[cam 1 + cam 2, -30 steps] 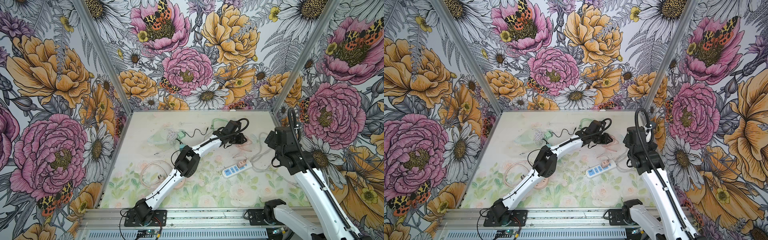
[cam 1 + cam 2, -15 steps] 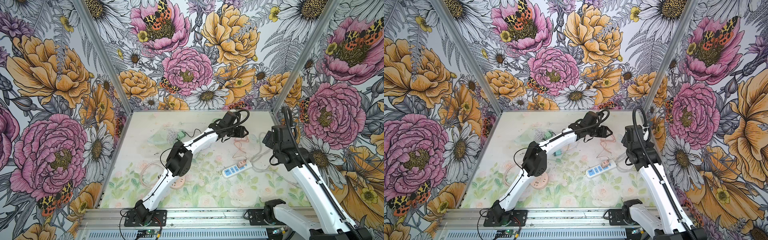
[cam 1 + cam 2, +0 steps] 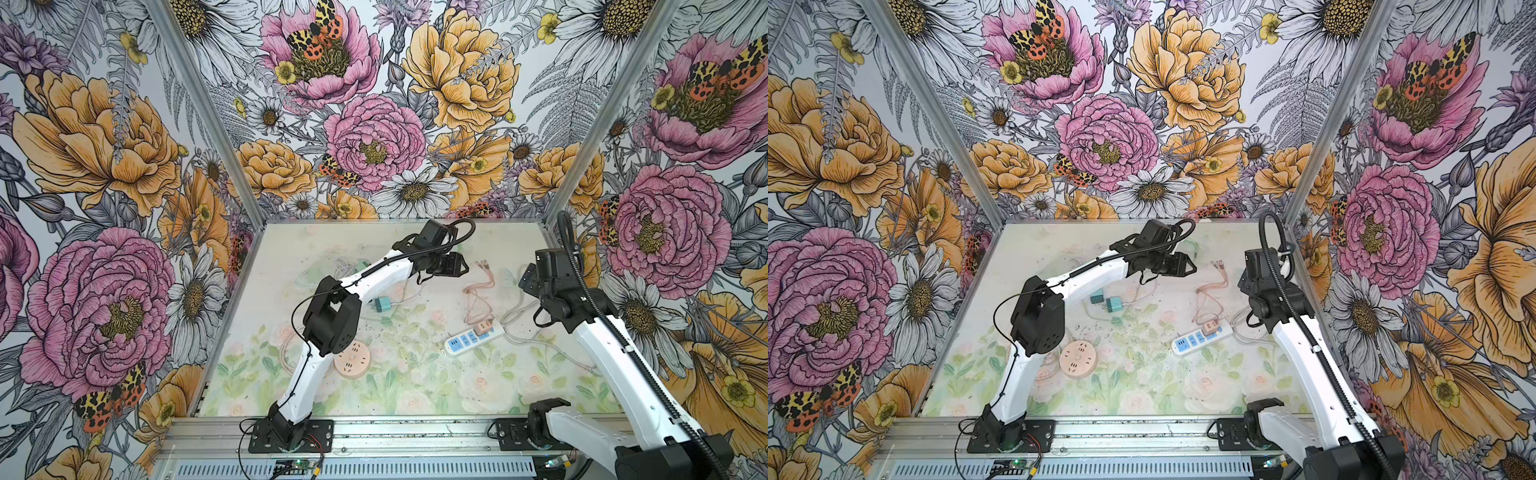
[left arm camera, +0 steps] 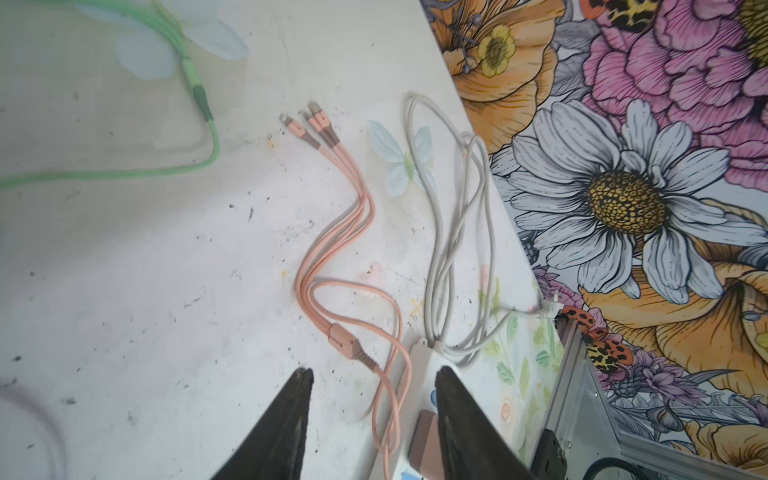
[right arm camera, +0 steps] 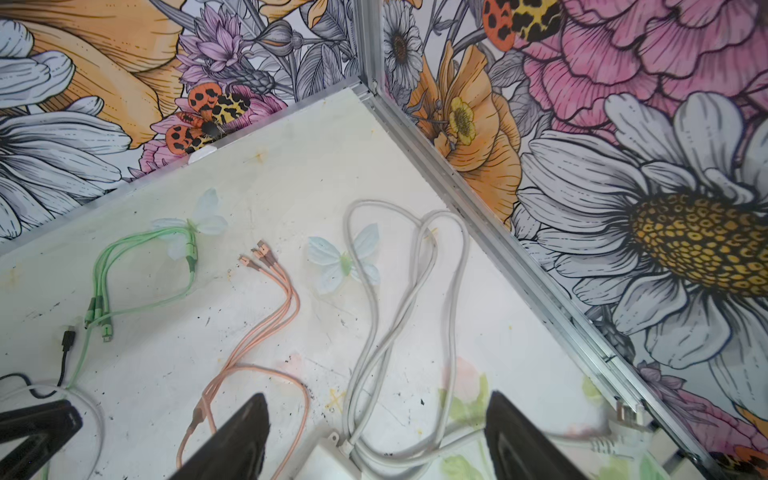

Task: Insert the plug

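Note:
A pink plug [image 3: 483, 328] [image 3: 1209, 327] stands on the white power strip [image 3: 467, 340] [image 3: 1198, 338] at the table's right middle. Its pink cable [image 4: 332, 232] runs toward the back. My left gripper [image 3: 459, 266] [image 3: 1188, 266] hangs above the table behind the strip, open and empty. In the left wrist view the gripper [image 4: 374, 372] has its jaws apart, with the pink plug [image 4: 422, 440] and the strip's end [image 4: 419, 357] below them. My right gripper [image 3: 524, 279] [image 5: 376, 399] is open and empty over the strip's white cord [image 5: 374, 332].
A teal plug [image 3: 382, 304] and a green cable [image 5: 104, 282] lie at the back left. A round pink socket [image 3: 352, 358] sits by the left arm. The cord's white plug [image 5: 623, 415] lies against the right wall [image 5: 519, 257].
My left gripper opened wider, then drew back and a little left from above the strip. The pink plug stayed on the strip. The right gripper's jaws narrowed slightly.

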You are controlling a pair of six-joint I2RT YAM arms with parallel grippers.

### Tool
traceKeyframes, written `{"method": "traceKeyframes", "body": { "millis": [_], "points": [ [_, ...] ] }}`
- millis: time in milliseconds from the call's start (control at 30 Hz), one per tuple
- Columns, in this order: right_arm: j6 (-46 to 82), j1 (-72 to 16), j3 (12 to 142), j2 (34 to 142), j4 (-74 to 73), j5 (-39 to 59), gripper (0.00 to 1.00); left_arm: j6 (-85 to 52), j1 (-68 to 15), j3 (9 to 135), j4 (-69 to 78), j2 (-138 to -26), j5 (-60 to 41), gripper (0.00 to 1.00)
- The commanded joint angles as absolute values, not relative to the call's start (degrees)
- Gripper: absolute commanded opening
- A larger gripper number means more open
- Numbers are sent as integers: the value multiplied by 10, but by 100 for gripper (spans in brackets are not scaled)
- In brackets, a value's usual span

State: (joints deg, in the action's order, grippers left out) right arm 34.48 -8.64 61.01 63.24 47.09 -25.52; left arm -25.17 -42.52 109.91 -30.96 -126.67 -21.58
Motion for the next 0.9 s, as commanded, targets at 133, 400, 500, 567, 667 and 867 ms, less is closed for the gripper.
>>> {"method": "traceKeyframes", "body": {
  "millis": [133,400,500,567,667,867],
  "points": [
    [339,-95,650,733,471,-169,75,-249,-408,973,-316,-1129,-126,50],
    [338,-157,696,821,459,-148,74,-258,-362,805,-316,-967,-66,50],
    [340,-176,709,852,458,-142,74,-264,-344,760,-317,-925,-58,50],
    [347,-185,710,871,458,-133,73,-268,-334,737,-317,-903,-55,50],
    [358,-194,713,898,457,-123,73,-269,-323,714,-317,-875,-53,50],
    [363,-212,728,952,450,-120,73,-267,-308,688,-317,-842,-55,50]
  ]
}}
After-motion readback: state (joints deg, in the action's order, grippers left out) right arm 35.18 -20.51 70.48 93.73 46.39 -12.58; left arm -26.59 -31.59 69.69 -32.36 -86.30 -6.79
